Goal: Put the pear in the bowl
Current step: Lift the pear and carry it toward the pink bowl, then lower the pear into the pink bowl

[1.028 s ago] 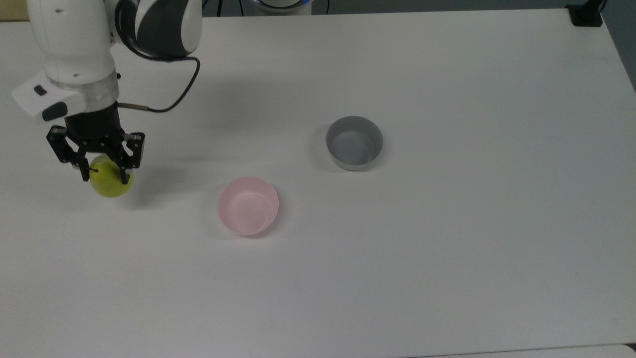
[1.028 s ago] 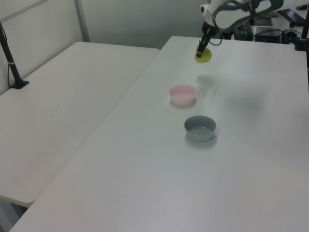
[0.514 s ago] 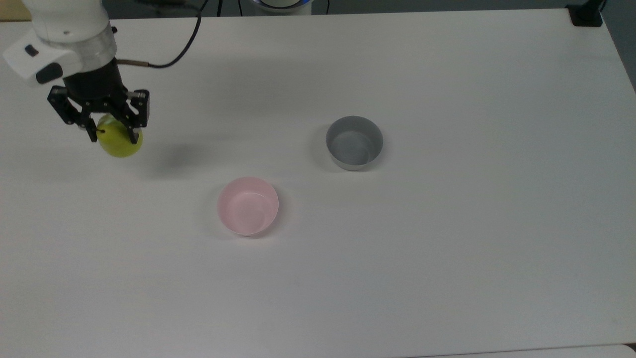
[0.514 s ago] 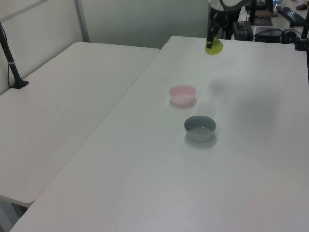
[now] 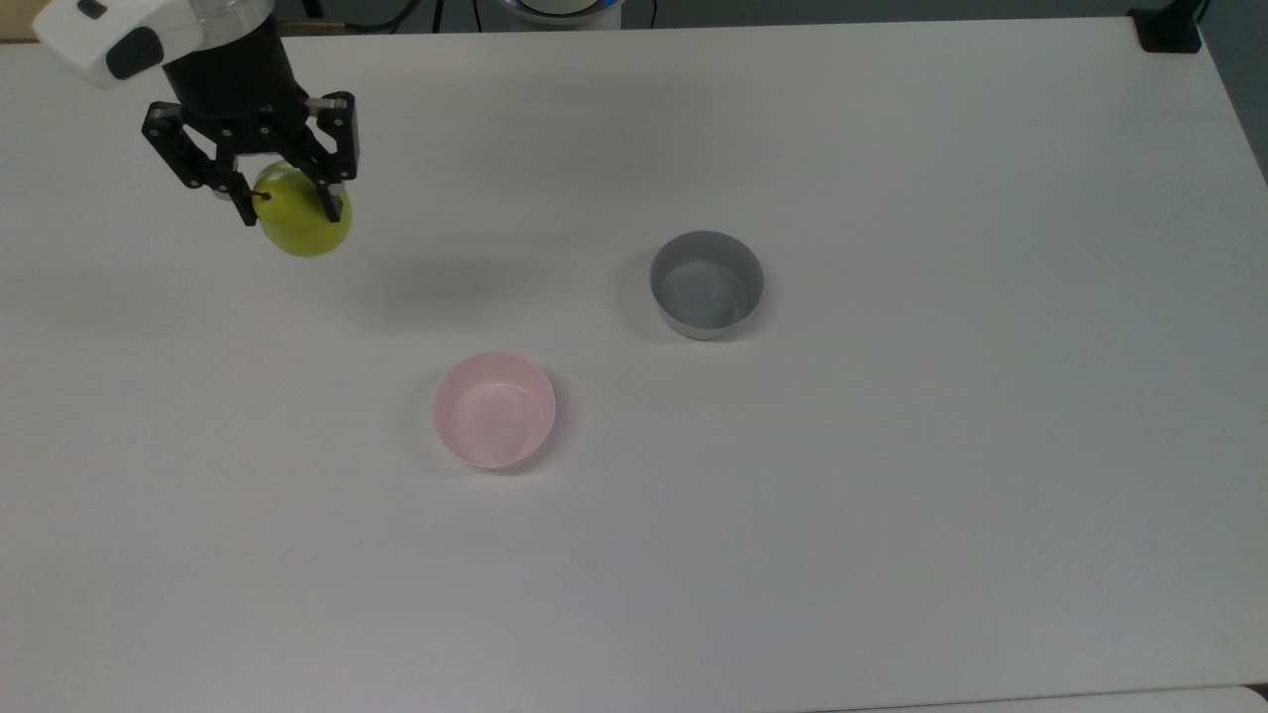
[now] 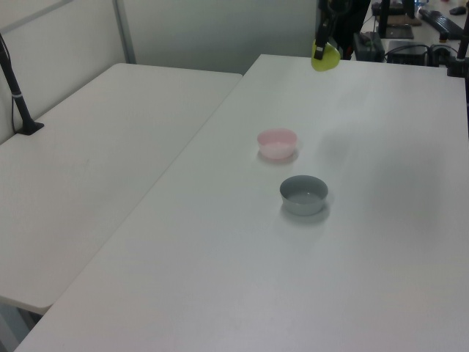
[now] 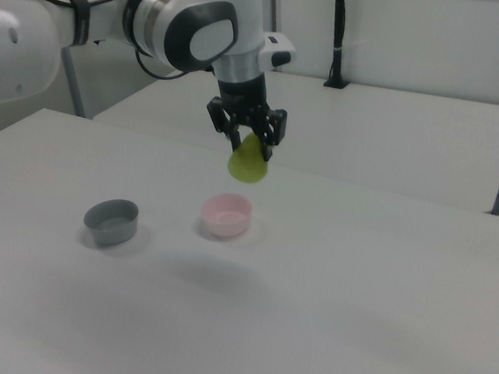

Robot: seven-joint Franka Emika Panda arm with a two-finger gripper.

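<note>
My gripper [image 5: 287, 210] is shut on the yellow-green pear [image 5: 302, 224] and holds it in the air near the top view's upper left. In the right view the pear [image 7: 250, 164] hangs under the gripper [image 7: 251, 148], above the table and a little nearer the camera than the pink bowl [image 7: 226, 215]. The left view shows the pear [image 6: 325, 57] raised at the far end of the table. The pink bowl [image 5: 494, 410] stands upright with nothing inside, down and to the right of the pear in the top view; it also shows as the pink bowl [image 6: 277, 143] in the left view.
A grey bowl [image 5: 706, 284] stands upright to the right of the pink one in the top view. The white table [image 5: 892, 495] is bare around both bowls. A second table [image 6: 95, 161] adjoins on the left view's left, and a black clamp [image 5: 1167, 30] sits at the top view's upper right corner.
The gripper has lifted the pear higher and carried it up and rightward in the top view, towards the bowls' side. Both bowls have stayed put.
</note>
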